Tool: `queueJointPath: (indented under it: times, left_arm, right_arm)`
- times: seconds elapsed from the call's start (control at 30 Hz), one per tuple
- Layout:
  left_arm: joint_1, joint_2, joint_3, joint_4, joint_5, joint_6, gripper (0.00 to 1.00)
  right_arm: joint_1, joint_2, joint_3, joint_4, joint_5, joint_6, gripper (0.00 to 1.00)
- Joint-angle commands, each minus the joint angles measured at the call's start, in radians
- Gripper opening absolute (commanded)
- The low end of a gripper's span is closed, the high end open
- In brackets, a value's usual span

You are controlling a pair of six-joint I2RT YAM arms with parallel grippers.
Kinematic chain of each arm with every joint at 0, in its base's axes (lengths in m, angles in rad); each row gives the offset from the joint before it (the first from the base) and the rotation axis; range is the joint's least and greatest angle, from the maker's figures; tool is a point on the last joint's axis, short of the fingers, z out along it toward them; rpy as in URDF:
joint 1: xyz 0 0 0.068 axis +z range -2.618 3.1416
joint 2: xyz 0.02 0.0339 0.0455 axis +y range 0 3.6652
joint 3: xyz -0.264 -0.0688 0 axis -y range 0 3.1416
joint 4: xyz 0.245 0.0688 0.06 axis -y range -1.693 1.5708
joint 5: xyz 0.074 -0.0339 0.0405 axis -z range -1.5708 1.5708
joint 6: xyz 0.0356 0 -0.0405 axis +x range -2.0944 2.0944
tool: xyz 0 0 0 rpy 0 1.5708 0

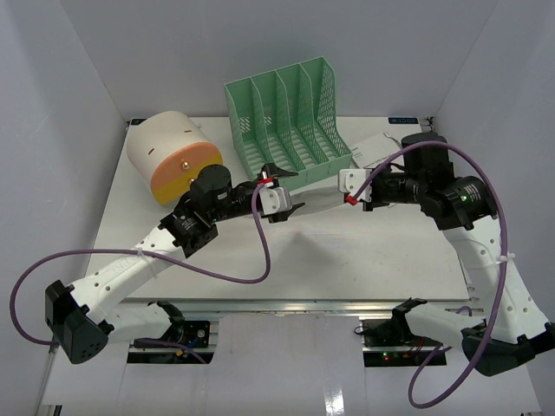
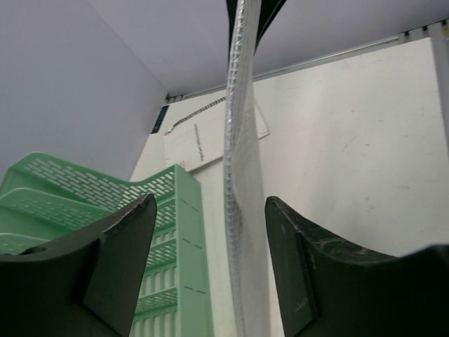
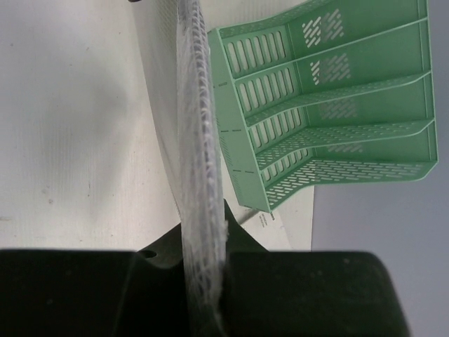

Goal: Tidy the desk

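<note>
While my two arms met over the middle of the large flat white desk (image 1: 347, 260), my right pincer (image 1: 349, 184) was pressed together on a thin translucent white textured sheet (image 3: 200, 140), and in the right wrist view that sheet ran edge-on from between the black fingers (image 3: 280, 295) at the bottom up to the top of the frame. My left pincer (image 1: 286, 191) was spread, and in the left wrist view the sheet (image 2: 242, 175) stood upright between its two dark fingers (image 2: 119, 260), with a clear gap on the left side and very little on the right; I could not tell whether it touched the right finger. The desk filled the middle of the top view, with white walls on three sides and a metal rail along its bottom edge. A green mesh plastic file rack (image 1: 290, 117) with several slots stood at the upper centre of that view, just above the two pincers. A cream cylinder with an orange-yellow end face (image 1: 169, 156) lay on its side at the upper left of the desk, close to my left wrist. A flat white printed paper (image 1: 381, 147) lay to the right of the rack, partly under my right arm. A purple cable (image 1: 208, 275) looped from my left arm across the lower left.
</note>
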Motion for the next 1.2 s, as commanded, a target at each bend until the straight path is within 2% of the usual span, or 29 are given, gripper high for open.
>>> queueJointPath:
  times: [0.0,0.1,0.27,0.33,0.4,0.47,0.5,0.53,0.63,0.67,0.7,0.77,0.8,0.87,1.0,1.07,1.17]
  left_arm:
    - [0.0,-0.004,0.038,-0.038,0.088,-0.061,0.66]
    - [-0.001,0.027,0.051,-0.055,0.105,-0.076,0.58]
    - [-0.001,0.068,0.063,-0.075,0.134,-0.1,0.36]
    - [-0.001,0.068,0.055,-0.082,0.13,-0.103,0.25]
    - [-0.001,0.059,0.04,-0.085,0.114,-0.102,0.08]
    - [-0.001,0.042,0.021,-0.073,0.089,-0.111,0.0]
    - [-0.001,0.033,0.011,-0.055,0.066,-0.12,0.0]
    - [-0.001,0.02,-0.003,-0.025,0.039,-0.14,0.0]
    - [0.001,-0.02,-0.045,0.069,-0.117,-0.213,0.0]
    - [0.001,-0.033,-0.055,0.093,-0.134,-0.239,0.0]
    - [0.003,-0.046,-0.068,0.133,-0.216,-0.275,0.0]
    - [0.01,-0.067,-0.095,0.207,-0.426,-0.332,0.0]
    - [0.013,-0.074,-0.108,0.246,-0.482,-0.354,0.0]
    - [0.035,-0.084,-0.133,0.329,-0.591,-0.422,0.0]
    - [0.073,-0.049,-0.112,0.409,-0.763,-0.601,0.0]
    - [0.074,-0.02,-0.114,0.511,-0.852,-0.666,0.0]
    - [0.074,0.019,-0.094,0.622,-0.951,-0.679,0.0]
  right_arm:
    - [0.046,0.007,0.059,0.041,-0.045,-0.013,0.08]
    - [0.119,0.009,0.054,0.064,-0.018,0.024,0.08]
    - [0.208,0.025,0.052,0.097,0.028,0.078,0.08]
    - [0.224,0.027,0.049,0.112,0.036,0.089,0.08]
    - [0.229,0.027,0.043,0.123,0.046,0.1,0.08]
    - [0.231,0.028,0.033,0.14,0.062,0.116,0.08]
    - [0.232,0.027,0.022,0.159,0.072,0.129,0.1]
    - [0.232,0.025,0.011,0.177,0.091,0.15,0.22]
    - [0.232,0.0,-0.048,0.3,0.175,0.231,0.7]
    - [0.232,-0.003,-0.055,0.315,0.209,0.238,0.83]
    - [0.229,-0.019,-0.08,0.38,0.278,0.274,0.88]
    - [0.219,-0.058,-0.124,0.544,0.405,0.384,0.9]
    - [0.205,-0.062,-0.121,0.577,0.467,0.42,0.9]
    - [0.092,-0.067,-0.098,0.627,0.483,0.526,0.9]
    - [-0.172,-0.063,-0.076,0.656,0.293,0.741,0.9]
    - [-0.241,-0.065,-0.107,0.666,0.23,0.799,0.9]
    - [-0.287,-0.087,-0.203,0.698,0.176,0.851,0.9]
